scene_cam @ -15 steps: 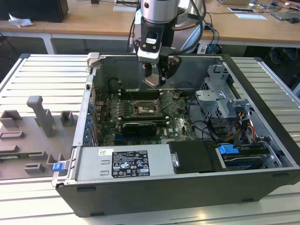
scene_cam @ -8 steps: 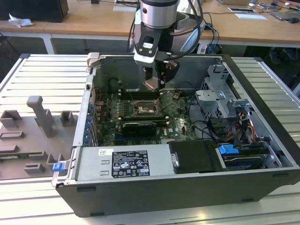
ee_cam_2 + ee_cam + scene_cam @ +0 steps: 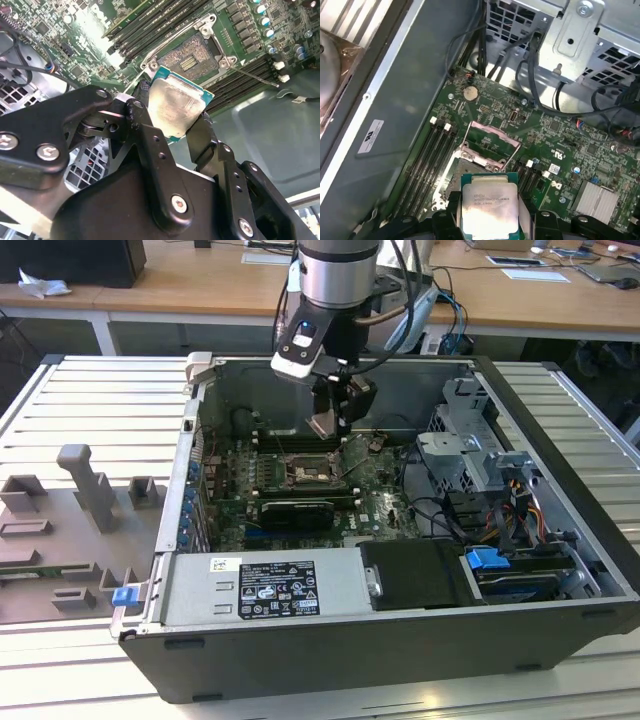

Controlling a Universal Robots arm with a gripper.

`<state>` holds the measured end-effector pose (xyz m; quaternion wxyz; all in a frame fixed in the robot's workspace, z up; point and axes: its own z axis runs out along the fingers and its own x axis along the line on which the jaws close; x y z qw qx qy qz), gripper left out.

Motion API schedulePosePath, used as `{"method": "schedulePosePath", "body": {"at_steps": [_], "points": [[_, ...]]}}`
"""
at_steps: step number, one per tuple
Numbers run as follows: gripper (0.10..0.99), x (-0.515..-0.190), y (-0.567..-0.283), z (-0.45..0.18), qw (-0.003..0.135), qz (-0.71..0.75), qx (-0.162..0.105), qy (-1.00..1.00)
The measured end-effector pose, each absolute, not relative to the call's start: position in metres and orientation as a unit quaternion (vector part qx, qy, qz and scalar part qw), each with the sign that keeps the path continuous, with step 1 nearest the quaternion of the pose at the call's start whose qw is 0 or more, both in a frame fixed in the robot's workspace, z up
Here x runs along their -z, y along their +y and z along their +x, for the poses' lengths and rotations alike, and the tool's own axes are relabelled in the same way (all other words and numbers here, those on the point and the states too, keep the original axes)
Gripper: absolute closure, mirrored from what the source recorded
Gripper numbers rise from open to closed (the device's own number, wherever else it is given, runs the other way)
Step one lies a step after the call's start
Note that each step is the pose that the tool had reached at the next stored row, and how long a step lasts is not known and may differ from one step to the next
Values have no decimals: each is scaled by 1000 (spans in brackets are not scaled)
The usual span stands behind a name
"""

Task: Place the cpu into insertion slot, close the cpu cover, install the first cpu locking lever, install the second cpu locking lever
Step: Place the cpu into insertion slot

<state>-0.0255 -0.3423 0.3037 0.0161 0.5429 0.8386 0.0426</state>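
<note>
Gripper: your gripper hangs inside the open computer case, above the motherboard.
Jaws: clenched on the cpu. You've got one black finger pressed on each of two opposite edges.
Cpu: it sits right between the jaws with its pale metal top facing both wrist cameras. Its far end pokes out past the fingertips, and it's up in the air, touching nothing but the fingers.
Insertion slot: the insertion slot lies beyond the jaws' tips and below them, apart from the chip. You can see its dark contact field bare.
Cpu cover: the cpu cover stands tilted up, open, on the socket's side farther from the jaws.
Locking lever: a thin metal lever sticks out beside the socket, off to one side of the jaws.
Memory slots: long black memory slots flank the socket, wide of the jaws on either side.
</note>
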Motion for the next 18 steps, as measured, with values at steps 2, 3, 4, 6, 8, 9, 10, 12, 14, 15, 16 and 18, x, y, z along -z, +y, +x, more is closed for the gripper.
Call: {"method": "schedulePosePath", "body": {"at_steps": [2,3,4,6,8,9,10,12,14,15,16,18], "points": [[545,-302,-342,-25,16,550,-42,834],[545,-302,-342,-25,16,552,-42,833],[545,-302,-342,-25,17,553,-42,832],[545,-301,-342,-25,17,556,-42,830],[545,-300,-342,-25,17,559,-42,828],[545,-299,-342,-25,17,561,-42,827],[545,-298,-342,-25,17,565,-42,824],[545,-296,-342,-25,17,569,-42,821],[545,-295,-342,-25,18,575,-42,817],[545,-294,-342,-25,18,578,-42,815],[545,-293,-342,-25,18,581,-42,813],[545,-291,-342,-25,18,586,-42,809]]}}
